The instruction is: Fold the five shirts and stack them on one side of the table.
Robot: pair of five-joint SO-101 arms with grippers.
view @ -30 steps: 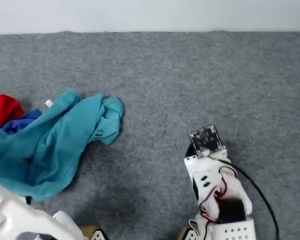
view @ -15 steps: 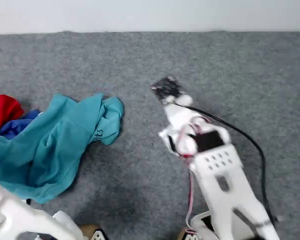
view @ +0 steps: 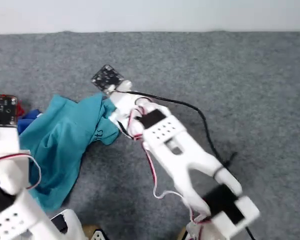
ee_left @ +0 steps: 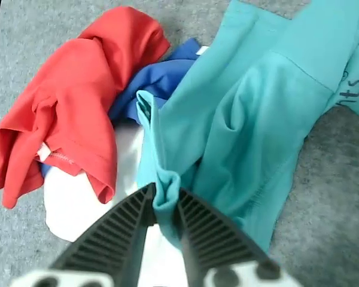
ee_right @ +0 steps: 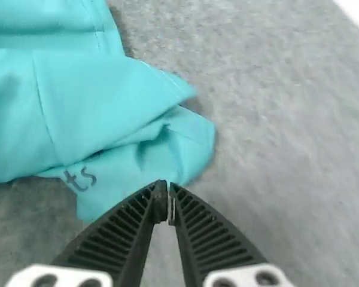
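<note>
**A:** How far along is the folding?

**B:** Hardly started, by my reckoning. No shirt is folded and there is no stack. The shirts lie in one crumpled heap at the left side of the worktop (view: 240, 75).

**A:** Which ones can you make out?

**B:** Four. The teal shirt (ee_left: 257, 119) sprawls on top and spreads toward the middle. The red shirt (ee_left: 78, 107) is bunched beside it, the blue shirt (ee_left: 152, 89) peeks out between those two, and the white shirt (ee_left: 72, 209) lies underneath. Whether a fifth is buried below, I cannot tell.

**A:** And the arms?

**B:** The left pincer (ee_left: 165, 200) is clamped on a raised fold of the teal shirt, with the cloth pinched between its jaws above the heap. The right pincer (ee_right: 165, 200) sits at the teal shirt's far corner, by the printed letters, with its jaws drawn together. I see no cloth between them, so it seems to hold nothing.

**A:** So what is left?

**B:** Nearly everything. The teal one needs pulling free, spreading flat and folding, then the rest need the same before they are piled at one side.
</note>
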